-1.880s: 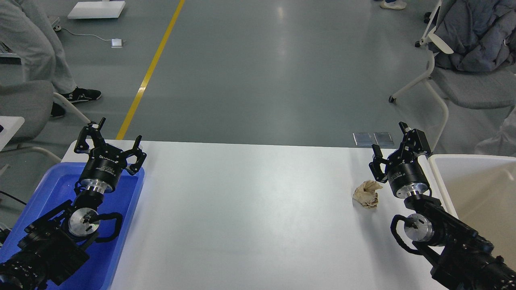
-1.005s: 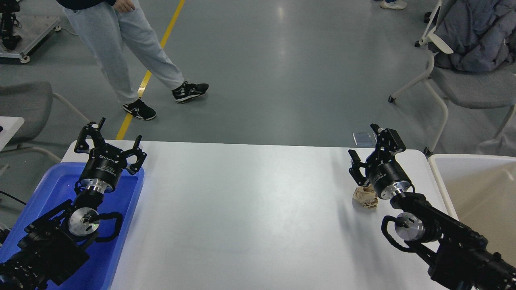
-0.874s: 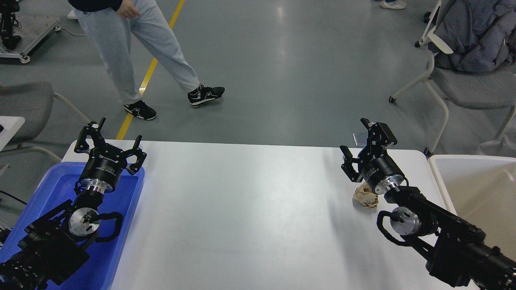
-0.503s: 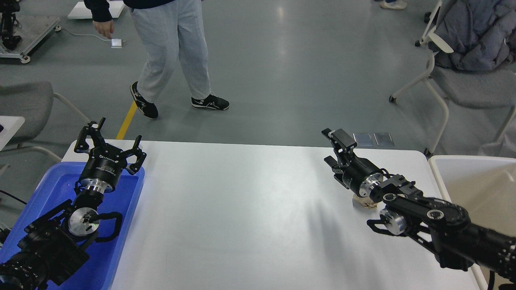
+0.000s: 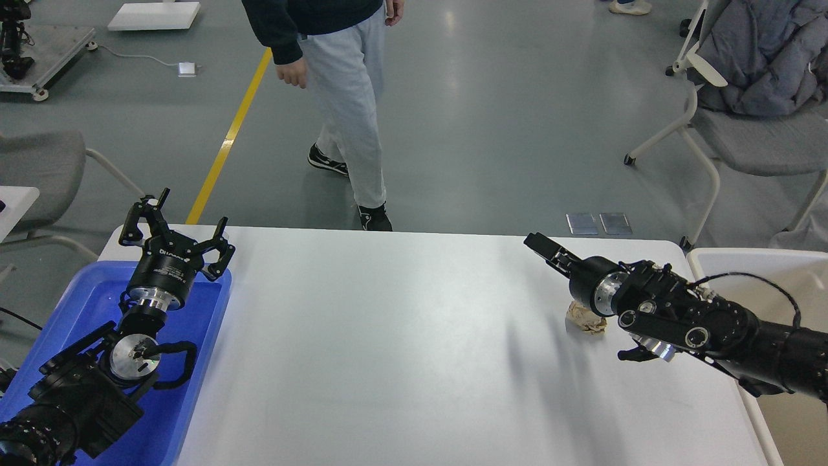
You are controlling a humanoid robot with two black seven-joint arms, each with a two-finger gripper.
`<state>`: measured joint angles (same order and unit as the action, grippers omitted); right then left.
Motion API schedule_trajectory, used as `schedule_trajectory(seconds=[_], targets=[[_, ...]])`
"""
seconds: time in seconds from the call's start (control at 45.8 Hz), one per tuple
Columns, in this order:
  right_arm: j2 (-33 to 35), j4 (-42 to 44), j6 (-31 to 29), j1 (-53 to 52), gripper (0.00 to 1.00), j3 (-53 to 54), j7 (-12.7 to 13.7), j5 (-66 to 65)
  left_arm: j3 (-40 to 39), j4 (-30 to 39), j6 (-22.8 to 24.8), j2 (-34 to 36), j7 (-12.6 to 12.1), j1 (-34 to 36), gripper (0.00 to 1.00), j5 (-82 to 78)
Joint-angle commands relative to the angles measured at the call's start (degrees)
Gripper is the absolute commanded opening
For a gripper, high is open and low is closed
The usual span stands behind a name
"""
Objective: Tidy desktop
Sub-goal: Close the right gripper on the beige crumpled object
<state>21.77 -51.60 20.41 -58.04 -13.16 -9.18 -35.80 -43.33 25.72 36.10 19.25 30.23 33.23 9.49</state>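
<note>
Near the surface's [image 5: 401,336] right edge, crumpled paper [image 5: 585,320] lies under the right hand's [image 5: 542,246] wrist; its grip is unreadable edge-on, seemingly empty.

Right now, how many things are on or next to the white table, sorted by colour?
Brown: 1, the crumpled paper ball on the desktop.
Blue: 1, the tray at the left edge.
Cream-white: 1, the bin at the right edge.
Total: 3.
</note>
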Motion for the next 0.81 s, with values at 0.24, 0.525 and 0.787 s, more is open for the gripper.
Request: schedule_trajectory(seconds=[0.24, 0.525, 0.787], targets=[[-5.3, 9.1, 6.1, -3.7, 0.99, -19.9, 1.3, -12.4, 0.0, 0.0, 0.0, 0.0, 0.0, 0.0, 1.0, 0.0], [-11.9, 20.2, 6.7, 3.3, 0.99, -20.6, 0.0, -12.3, 0.0, 0.0, -0.1, 0.0, 0.0, 0.0, 1.0, 0.0], [-11.7, 21.9, 6.7, 4.4, 0.99, -20.3, -1.0, -12.4, 0.1, 0.0, -0.1, 0.0, 0.0, 0.0, 1.0, 0.0]])
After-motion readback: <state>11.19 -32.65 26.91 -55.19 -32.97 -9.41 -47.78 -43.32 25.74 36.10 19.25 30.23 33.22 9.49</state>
